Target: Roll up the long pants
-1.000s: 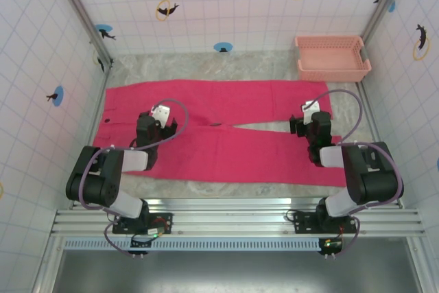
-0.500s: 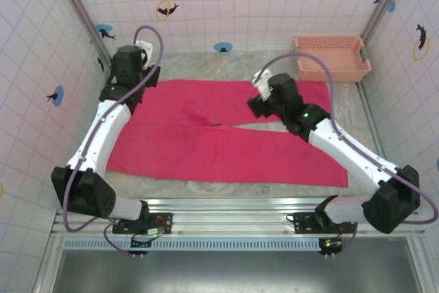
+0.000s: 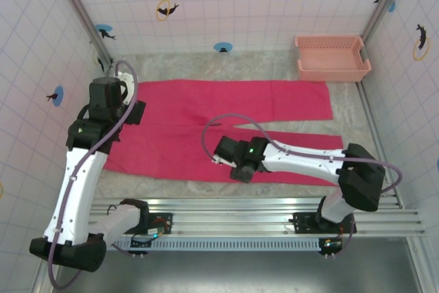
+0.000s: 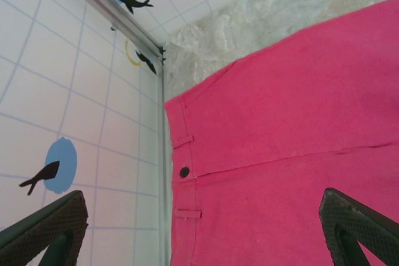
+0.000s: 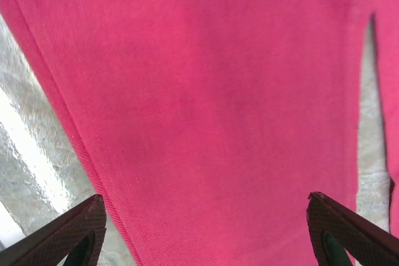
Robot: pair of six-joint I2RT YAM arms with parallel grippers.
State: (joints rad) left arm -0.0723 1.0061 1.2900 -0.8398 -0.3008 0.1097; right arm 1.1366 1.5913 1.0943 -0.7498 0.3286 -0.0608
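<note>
I have the long pants [image 3: 206, 104] lying flat on the grey marbled table [image 3: 274, 66], waistband at the left end beside the left wall and the 2 legs running out to the right, with a thin gap of bare table between them from the crotch onward. In the left wrist view the pants [image 4: 280, 123] show the waistband edge, a dark button [image 4: 184, 172] and 2 belt loops, close against the tiled wall. In the right wrist view the pants [image 5: 218, 91] cover most of the picture, with the near leg's outer edge and bare table on the left and the slit between the legs on the right.

My left gripper [image 3: 113, 104] hangs over the waistband end, its jaws spread wide [image 4: 201, 194] and holding nothing. My right gripper [image 3: 230, 162] sits low over the near leg by its near edge, jaws also well apart [image 5: 206, 196], with only flat fabric below them and nothing grasped.

A salmon-pink lattice basket [image 3: 332, 58] stands in the far right corner, apart from the pants
</note>
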